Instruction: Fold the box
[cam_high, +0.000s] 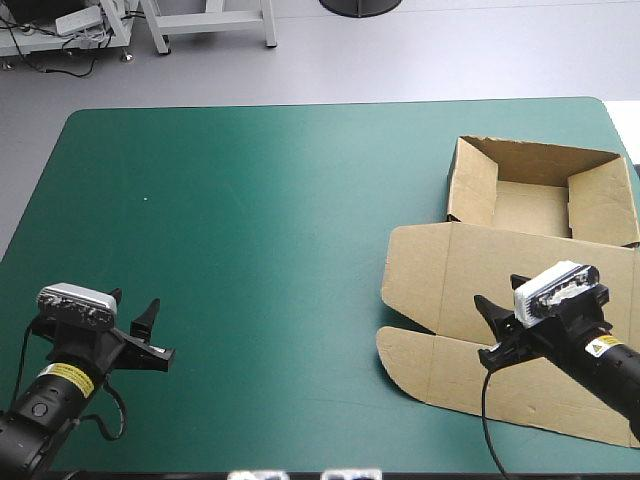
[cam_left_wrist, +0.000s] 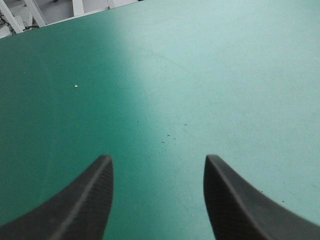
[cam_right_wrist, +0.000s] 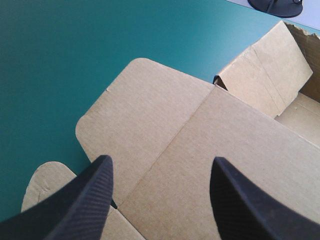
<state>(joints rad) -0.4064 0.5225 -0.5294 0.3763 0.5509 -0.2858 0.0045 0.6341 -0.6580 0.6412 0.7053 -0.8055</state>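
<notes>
High view: brown cardboard box (cam_high: 530, 205) on right of teal-green table cover (cam_high: 250, 220), tray walls up, lid (cam_high: 450, 290) flat; right gripper (cam_high: 497, 288) over lid, left gripper (cam_high: 134, 300) at near-left. Left wrist view: 2 black fingers (cam_left_wrist: 85, 200) spread over cover. Right wrist view: fingers spread above lid.

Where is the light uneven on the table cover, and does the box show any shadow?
High view: a pale sheen on the teal-green cover near the far edge, its left part darker. Left wrist view: bright ahead of the left gripper, dimmer toward the table's left edge. Right wrist view: the box evenly lit, one small dark shadow where tray wall meets lid.
</notes>
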